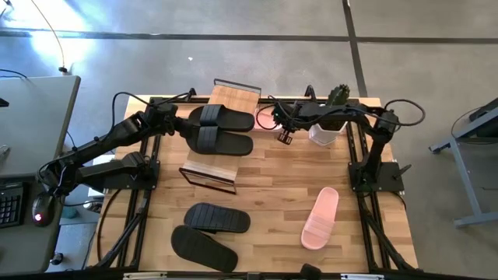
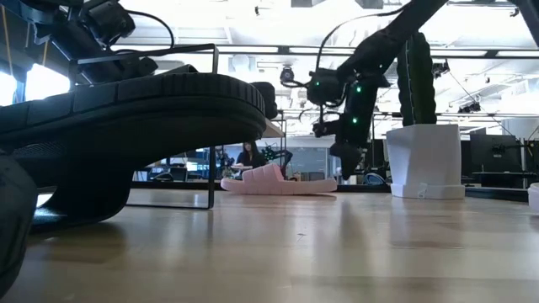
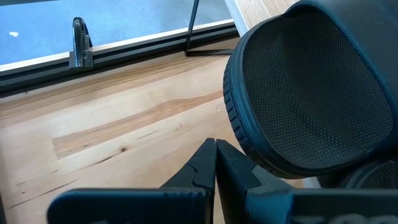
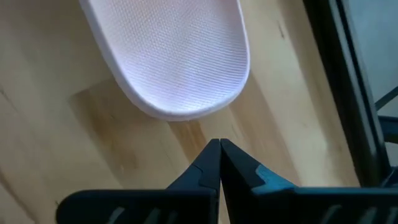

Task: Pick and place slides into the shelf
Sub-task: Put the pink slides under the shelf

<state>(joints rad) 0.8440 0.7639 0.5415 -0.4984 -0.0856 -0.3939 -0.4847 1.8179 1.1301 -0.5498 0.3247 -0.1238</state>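
The shelf (image 1: 212, 167) stands mid-table with two black slides (image 1: 222, 118) (image 1: 224, 143) lying across its boards. My left gripper (image 1: 180, 124) (image 3: 216, 144) is shut, right beside the rounded end of a black slide (image 3: 311, 93) on the shelf. My right gripper (image 1: 285, 138) (image 4: 219, 143) is shut and points down at the table. It stands a short way from the end of a pink slide (image 4: 174, 56) (image 2: 278, 181) that lies flat on the table at the far side. Bare wood shows between its fingertips and that slide. My left gripper's shut fingers (image 3: 242, 168) lie close against the rim of the black slide's rounded end (image 3: 239, 134). I cannot tell whether they touch it.
A second pink slide (image 1: 320, 218) lies at the near right. Two more black slides (image 1: 216, 218) (image 1: 204, 247) lie at the near left. A white pot with a cactus (image 1: 327, 131) (image 2: 424, 160) stands at the far right, close behind my right arm.
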